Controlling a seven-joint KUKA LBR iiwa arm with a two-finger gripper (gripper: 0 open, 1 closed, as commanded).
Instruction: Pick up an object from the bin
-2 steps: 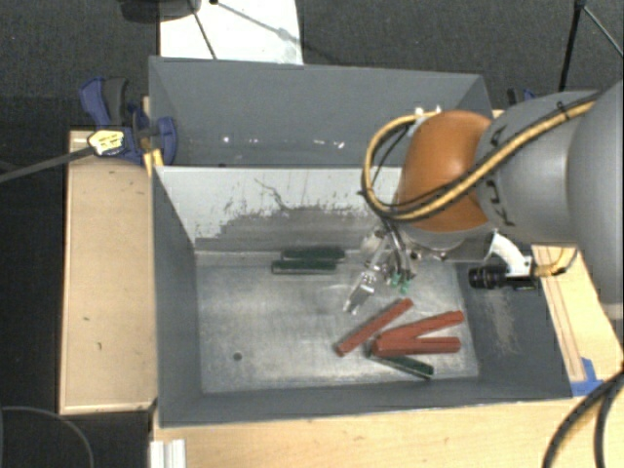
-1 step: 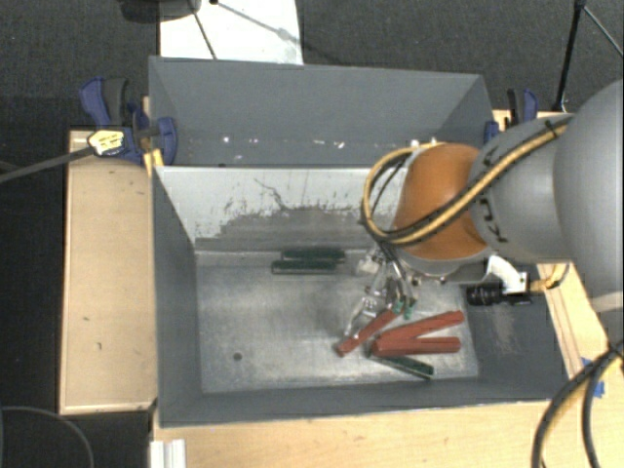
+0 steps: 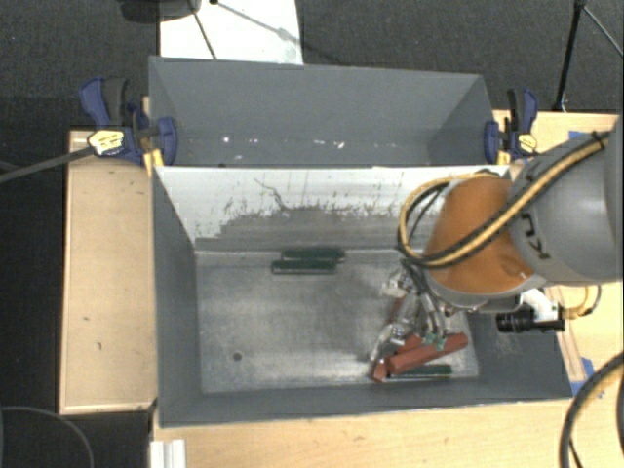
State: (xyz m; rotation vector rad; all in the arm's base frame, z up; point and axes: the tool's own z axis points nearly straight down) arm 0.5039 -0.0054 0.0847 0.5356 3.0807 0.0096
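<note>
At front-right corner of bin [image 3: 253,344], claw [image 3: 408,331] sits over red-brown bar [image 3: 417,356]; opening can't tell. Probably stiff, light; grip mid-length.

The arm [image 3: 575,213] runs off past the right edge, so most of it is cut off. Its orange cover [image 3: 473,237] hides the right wall of the bin [image 3: 175,291] and the floor beside that wall. The tool [image 3: 409,331], at the bin's front right, is a small blurred tangle, its top lost under the cover. Whether it touches the red-brown bar [image 3: 414,356] below it cannot be told, nor what the bar is. A green thing [image 3: 434,370] lies partly hidden under the bar, towards the bin's front wall. The dark stick [image 3: 308,259] near the bin's back wall is too small to identify.
</note>
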